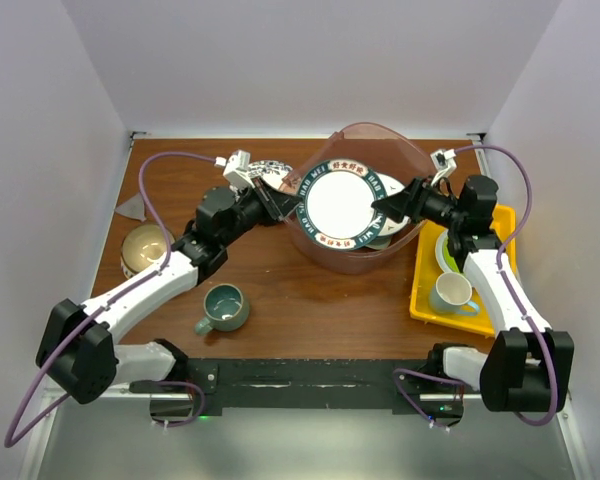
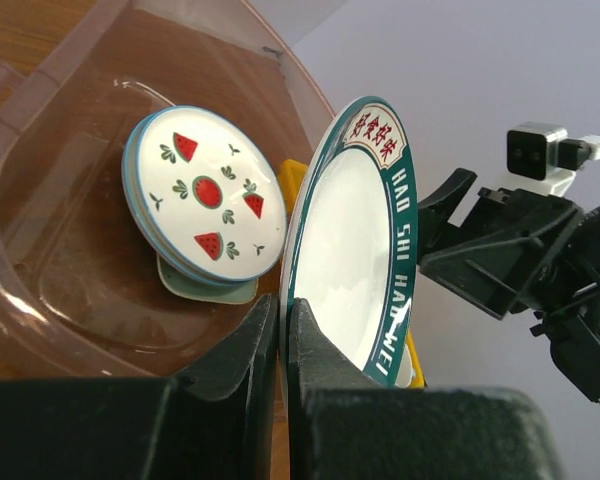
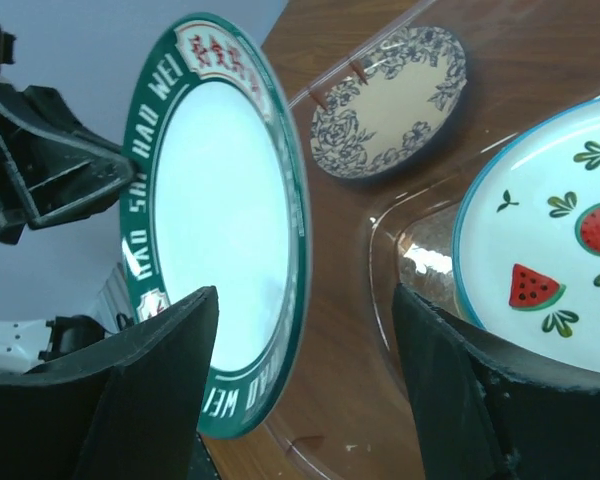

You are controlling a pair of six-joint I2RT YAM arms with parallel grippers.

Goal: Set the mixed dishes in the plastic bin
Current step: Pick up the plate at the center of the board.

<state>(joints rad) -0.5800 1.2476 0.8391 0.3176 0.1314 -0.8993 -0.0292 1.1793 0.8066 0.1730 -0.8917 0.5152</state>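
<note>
Left jaws grip the green-rimmed white round plate (image 1: 340,203) at nine o'clock, above the pinkish translucent plastic bin (image 1: 405,160), while right jaws stand open at three.

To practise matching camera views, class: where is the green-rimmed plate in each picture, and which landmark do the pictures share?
Top external: green-rimmed plate centre, above the plastic bin.
Left wrist: plate centre-right, rim pinched by left gripper.
Right wrist: plate fills the left half.
Shared landmark: the plastic bin.
</note>
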